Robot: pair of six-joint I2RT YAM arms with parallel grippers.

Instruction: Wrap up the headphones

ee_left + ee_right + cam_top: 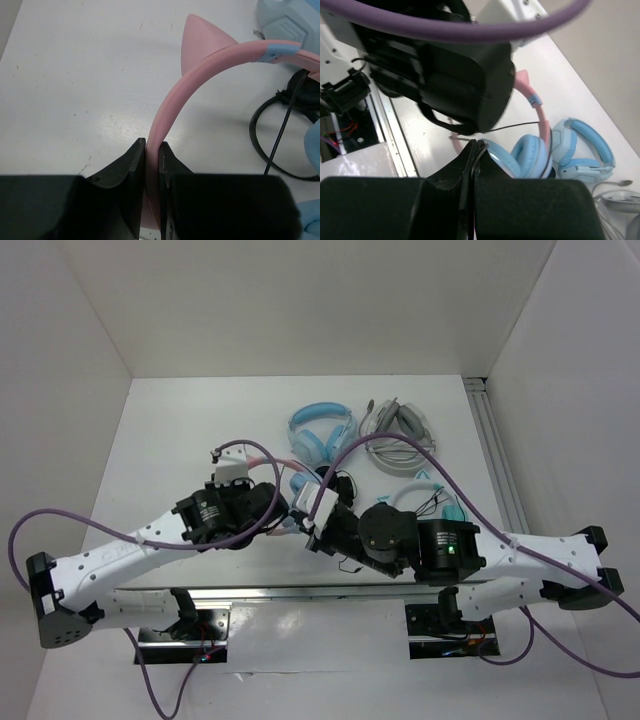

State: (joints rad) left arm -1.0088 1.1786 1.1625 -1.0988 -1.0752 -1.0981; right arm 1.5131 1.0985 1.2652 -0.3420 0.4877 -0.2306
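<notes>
- You're in a robot lab cell: plain white panels (90, 320) wall in the white table (180, 440) beyond both jaws.
- Behind the jaws, an aluminium rail (300, 592) (purple cables (470, 31) looping loose) joins the arm mounts (180, 625).

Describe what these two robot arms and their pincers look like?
The left arm and right arm have white shells with chunky black round joints. A purple cable loops along each. A small green light glows on the right arm. The left pincer and right pincer each have two black wedge-shaped fingers.
</notes>
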